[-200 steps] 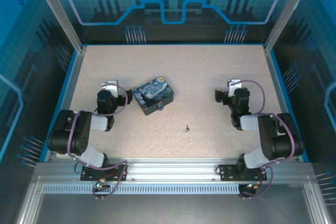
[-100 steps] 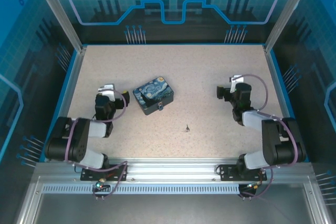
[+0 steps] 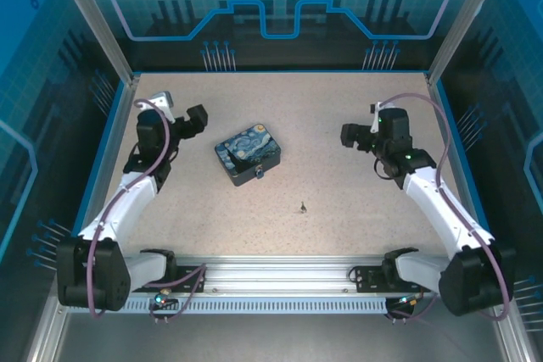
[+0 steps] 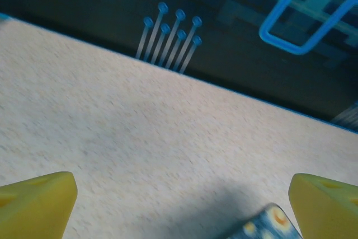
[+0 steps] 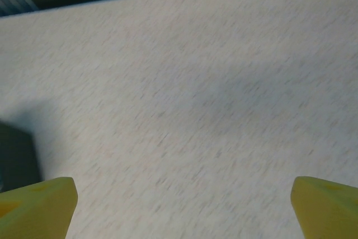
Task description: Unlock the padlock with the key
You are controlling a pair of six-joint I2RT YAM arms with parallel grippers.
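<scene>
The tiny padlock (image 3: 258, 175) hangs at the near edge of the blue-and-yellow painted box (image 3: 248, 154), left of the table's middle. The key (image 3: 303, 206), a thin dark sliver, lies alone on the table to the right of and nearer than the box. My left gripper (image 3: 197, 118) hovers left of and behind the box, open, with nothing between its yellow fingertips (image 4: 34, 201); a corner of the box (image 4: 267, 225) shows low in the left wrist view. My right gripper (image 3: 348, 135) hangs open over bare table, right of the box, its fingertips (image 5: 37, 204) wide apart.
The speckled table (image 3: 339, 99) is ringed by a blue rim and dark patterned walls (image 3: 280, 48). An aluminium rail (image 3: 280, 273) with both arm bases runs along the near edge. The far wall (image 4: 224, 37) stands close ahead in the left wrist view.
Both arms have stretched out from their folded pose. The left gripper rose and moved back and left; the right gripper lifted and moved slightly farther back. Box, padlock and key stayed put.
</scene>
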